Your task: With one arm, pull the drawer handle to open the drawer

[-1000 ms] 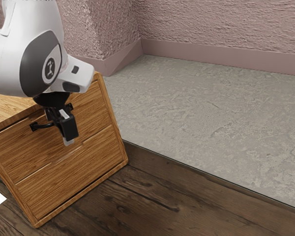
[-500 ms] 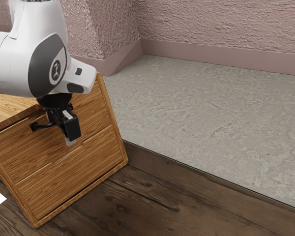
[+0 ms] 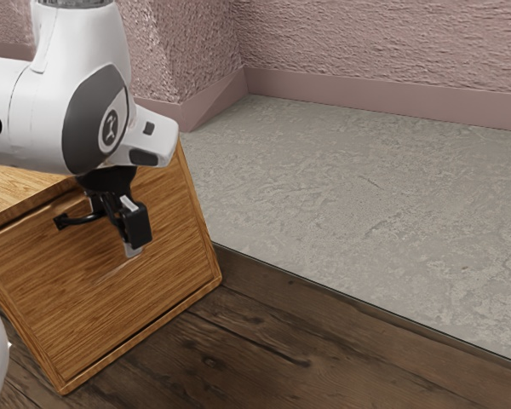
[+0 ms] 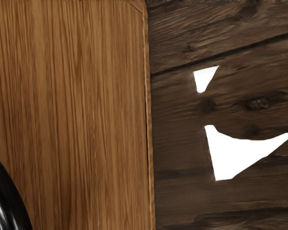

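Rough pink plaster walls (image 3: 366,34) are meeting in a corner behind everything. Low at the exterior view's left, a thin black bar handle (image 3: 72,219) is sticking out from the drawer (image 3: 51,251) in the upper front of a boxy cabinet (image 3: 111,328) of striped, honey-coloured wood. The black hand (image 3: 129,232) is hanging at the handle's end, covering it. Whether it is spread or pinching the bar, I cannot tell. The bulky, rounded white arm (image 3: 60,111) is hiding the cabinet's back corner. The cabinet is standing on a table (image 3: 324,358) of dark, knotty planks. Beyond the table's edge, a mottled grey floor (image 3: 366,187) is running to a smooth mauve baseboard (image 3: 392,95). In the wrist view, a glossy black curve (image 4: 2,201) is being cut off at the edge, too little of it to name.
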